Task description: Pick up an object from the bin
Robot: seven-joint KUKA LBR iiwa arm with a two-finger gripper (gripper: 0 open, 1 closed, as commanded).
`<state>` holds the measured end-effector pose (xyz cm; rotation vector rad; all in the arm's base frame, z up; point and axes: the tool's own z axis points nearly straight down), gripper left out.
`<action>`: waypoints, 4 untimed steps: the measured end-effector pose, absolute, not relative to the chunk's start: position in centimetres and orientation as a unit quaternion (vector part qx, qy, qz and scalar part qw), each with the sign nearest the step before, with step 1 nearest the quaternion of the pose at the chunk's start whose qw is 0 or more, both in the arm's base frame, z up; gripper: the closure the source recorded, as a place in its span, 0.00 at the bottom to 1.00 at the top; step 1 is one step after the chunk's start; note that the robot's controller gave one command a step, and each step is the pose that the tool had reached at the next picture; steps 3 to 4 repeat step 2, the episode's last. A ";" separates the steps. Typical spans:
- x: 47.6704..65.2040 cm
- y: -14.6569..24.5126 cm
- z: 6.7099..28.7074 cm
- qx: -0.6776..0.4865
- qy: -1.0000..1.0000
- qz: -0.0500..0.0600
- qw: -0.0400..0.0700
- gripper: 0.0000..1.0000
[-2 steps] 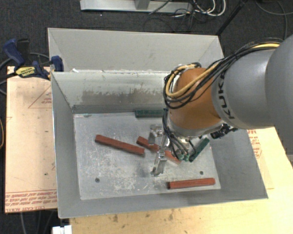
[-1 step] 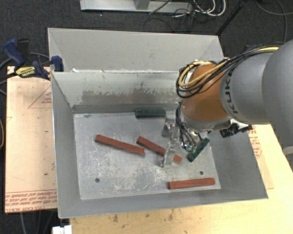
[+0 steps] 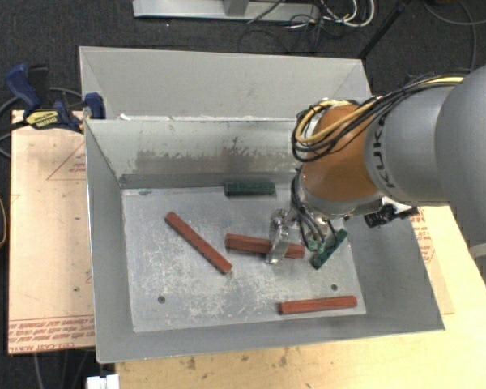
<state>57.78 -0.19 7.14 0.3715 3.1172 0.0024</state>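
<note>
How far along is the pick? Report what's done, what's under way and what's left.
Done: the gripper is down in the bin, over the right end of the middle red stick. In hand: nothing raised; that stick lies flat on the floor, and a grip cannot be confirmed. Left: gripping and lifting one thing out.

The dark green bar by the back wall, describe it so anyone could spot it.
In the grey bin, find the back wall. At its foot lies a dark green bar. Its neighbours are longer reddish-brown sticks; the other green piece sits beside the tool.
</note>
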 end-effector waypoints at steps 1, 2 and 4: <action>63.9 -1.7 7.2 0.120 0.993 0.001 0.004 1.00; 63.7 -1.1 22.8 0.118 0.993 0.001 0.006 1.00; 63.7 -1.1 22.8 0.118 0.993 0.001 0.006 1.00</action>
